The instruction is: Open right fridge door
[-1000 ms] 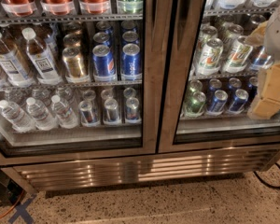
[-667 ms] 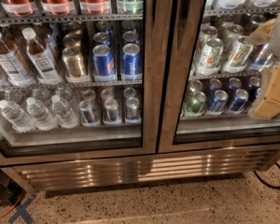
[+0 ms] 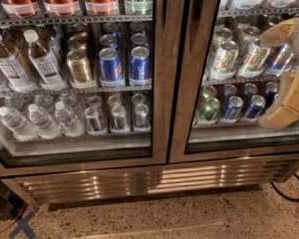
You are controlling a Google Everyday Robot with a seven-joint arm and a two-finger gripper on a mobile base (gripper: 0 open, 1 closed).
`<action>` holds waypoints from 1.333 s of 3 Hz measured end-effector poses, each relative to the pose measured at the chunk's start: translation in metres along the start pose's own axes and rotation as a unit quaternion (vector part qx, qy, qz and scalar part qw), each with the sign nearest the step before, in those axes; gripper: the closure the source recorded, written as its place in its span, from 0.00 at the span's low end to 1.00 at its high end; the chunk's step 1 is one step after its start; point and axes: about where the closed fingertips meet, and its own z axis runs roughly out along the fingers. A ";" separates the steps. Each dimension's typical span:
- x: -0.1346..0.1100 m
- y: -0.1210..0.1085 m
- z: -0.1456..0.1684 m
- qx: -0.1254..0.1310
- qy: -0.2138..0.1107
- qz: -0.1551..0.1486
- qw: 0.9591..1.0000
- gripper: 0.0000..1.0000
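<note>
The right fridge door [image 3: 184, 114] is a glass pane in a brushed steel frame and stands shut, flush with the left door [image 3: 159, 83]. Behind its glass are green-white 7UP cans [image 3: 225, 59] and blue cans [image 3: 254, 106]. My gripper [image 3: 288, 68] is at the far right edge of the view, in front of that glass. Its two tan fingers [image 3: 281, 31] are spread wide apart, one high and one low, and hold nothing. Recessed door handles show at the top centre.
The left door shows water bottles [image 3: 40, 118], gold cans [image 3: 78, 66] and Pepsi cans [image 3: 138, 63]. A steel louvred grille [image 3: 149, 178] runs below both doors above a speckled floor [image 3: 189, 218]. A black cable [image 3: 289, 193] lies at the right, an orange one [image 3: 5, 225] at the left.
</note>
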 end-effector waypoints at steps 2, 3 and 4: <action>-0.013 -0.020 0.004 0.012 -0.056 -0.019 0.998 0.00; -0.028 -0.045 0.006 0.022 -0.137 -0.042 0.989 0.00; -0.038 -0.059 0.006 0.029 -0.189 -0.051 0.980 0.00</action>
